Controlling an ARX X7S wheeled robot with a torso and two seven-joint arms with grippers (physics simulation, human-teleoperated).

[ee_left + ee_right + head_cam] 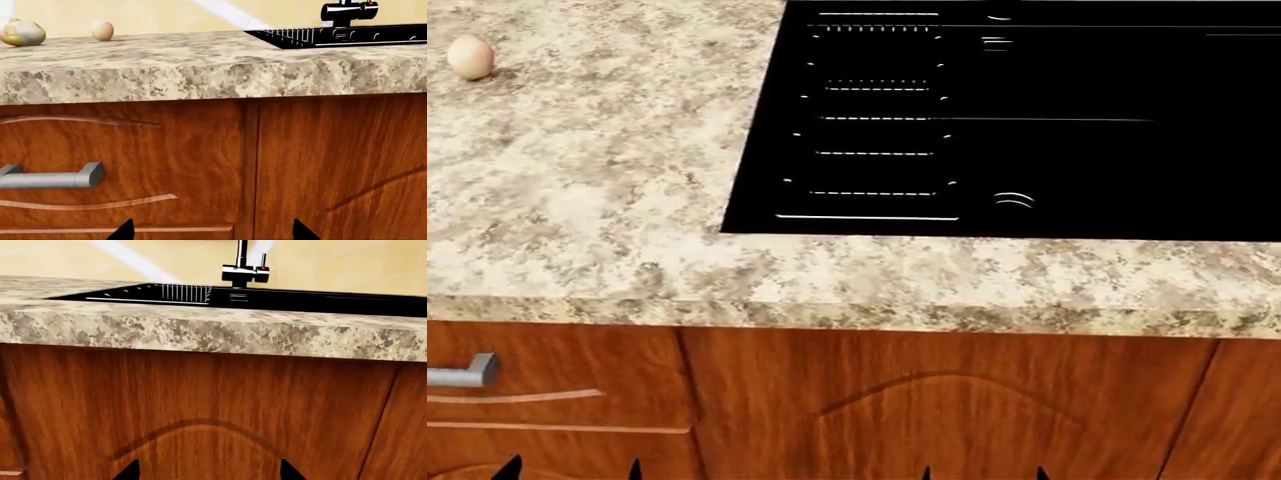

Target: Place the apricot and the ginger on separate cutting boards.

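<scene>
Apricot: smooth, pale peach, egg-shaped, being shown upright at head view's upper left. Ginger: knobby cream lump, being shown near it.

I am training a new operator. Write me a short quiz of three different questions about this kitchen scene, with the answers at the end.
1. True or false: the apricot already lies on a cutting board.
2. Multiple choice: in the left wrist view, the ginger and the apricot are
A. touching
B. apart, both on the countertop
C. inside the sink
3. Fill the blank: below the countertop, the drawer has a grey metal ______.

Key:
1. False. It rests on the bare countertop, and no cutting board shows in any view.
2. B
3. handle
</scene>
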